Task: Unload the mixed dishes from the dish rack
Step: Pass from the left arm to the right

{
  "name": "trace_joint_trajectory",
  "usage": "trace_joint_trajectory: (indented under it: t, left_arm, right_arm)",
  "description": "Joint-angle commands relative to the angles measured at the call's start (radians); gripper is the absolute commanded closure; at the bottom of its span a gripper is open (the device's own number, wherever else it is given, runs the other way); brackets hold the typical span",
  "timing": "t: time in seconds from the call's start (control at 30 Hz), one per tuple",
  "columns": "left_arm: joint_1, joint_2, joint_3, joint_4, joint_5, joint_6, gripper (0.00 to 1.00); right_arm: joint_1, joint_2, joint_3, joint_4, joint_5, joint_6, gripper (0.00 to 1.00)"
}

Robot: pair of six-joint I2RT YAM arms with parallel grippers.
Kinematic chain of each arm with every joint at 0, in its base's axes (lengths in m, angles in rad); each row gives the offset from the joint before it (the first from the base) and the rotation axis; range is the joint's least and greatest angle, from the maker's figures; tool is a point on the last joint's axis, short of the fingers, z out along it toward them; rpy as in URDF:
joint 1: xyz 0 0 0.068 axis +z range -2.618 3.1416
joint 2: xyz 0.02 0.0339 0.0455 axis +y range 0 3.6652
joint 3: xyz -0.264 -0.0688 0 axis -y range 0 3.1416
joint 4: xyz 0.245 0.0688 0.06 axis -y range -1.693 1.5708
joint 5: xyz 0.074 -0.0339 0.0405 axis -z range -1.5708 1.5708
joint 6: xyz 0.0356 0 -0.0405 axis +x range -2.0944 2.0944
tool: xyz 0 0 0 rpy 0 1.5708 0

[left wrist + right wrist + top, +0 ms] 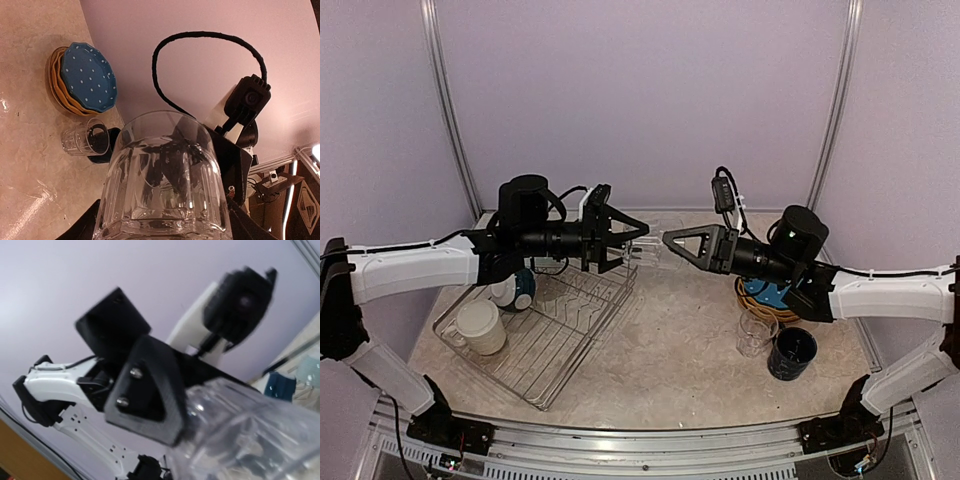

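1. Handing a glass across in mid-air, at 12 o'clock above the bench. The left pincer clamps it, jaws partly spread.
2. Next, the right pincer needs a firm hold before the left lets go. The mug waits at 4 o'clock, the rack at 8.
3. Blur and clear glass hide whether the right jaws grip; I cannot tell.

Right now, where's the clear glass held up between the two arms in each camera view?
Top external: clear glass, mid-air at picture centre.
Left wrist: fills the lower middle.
Right wrist: lower right, blurred.
Shared landmark: lilac back wall, visible in every view.
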Motion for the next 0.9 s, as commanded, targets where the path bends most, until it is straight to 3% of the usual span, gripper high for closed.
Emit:
trace_joint_trajectory:
  t: [0.0,0.17,0.23,0.3,0.37,0.4,0.53,0.67,0.87]
  left_arm:
    - [-0.005,0.02,0.02,0.089,0.055,0.012,0.61]
    - [0.022,0.019,0.032,0.049,0.086,0.061,0.62]
    - [0.035,0.013,0.03,0.043,0.101,0.067,0.57]
    - [0.053,0.012,0.04,0.019,0.139,0.088,0.39]
    - [0.088,0.0,0.068,-0.098,0.173,0.157,0.07]
    - [0.108,-0.01,0.085,-0.174,0.178,0.198,0.02]
    - [0.206,-0.095,0.153,-0.494,0.139,0.392,0.01]
    - [0.283,-0.15,0.236,-0.73,0.038,0.538,0.01]
    - [0.307,-0.212,0.24,-0.8,-0.143,0.679,0.01]
  right_arm:
    - [0.007,0.02,-0.024,0.116,0.012,0.037,0.66]
    - [0.008,0.046,-0.024,0.175,0.038,0.052,0.86]
    - [0.008,0.056,-0.011,0.177,0.034,0.046,0.98]
    - [0.007,0.06,0.002,0.159,0.036,0.028,1.0]
    - [0.0,0.054,0.021,0.093,0.049,-0.005,1.0]
    - [-0.004,0.047,0.031,0.044,0.06,-0.025,1.0]
    - [-0.03,-0.017,0.059,-0.237,0.125,-0.129,1.0]
    - [-0.033,-0.11,0.123,-0.651,0.342,-0.284,1.0]
    - [-0.034,-0.201,0.263,-1.224,0.562,-0.382,1.0]
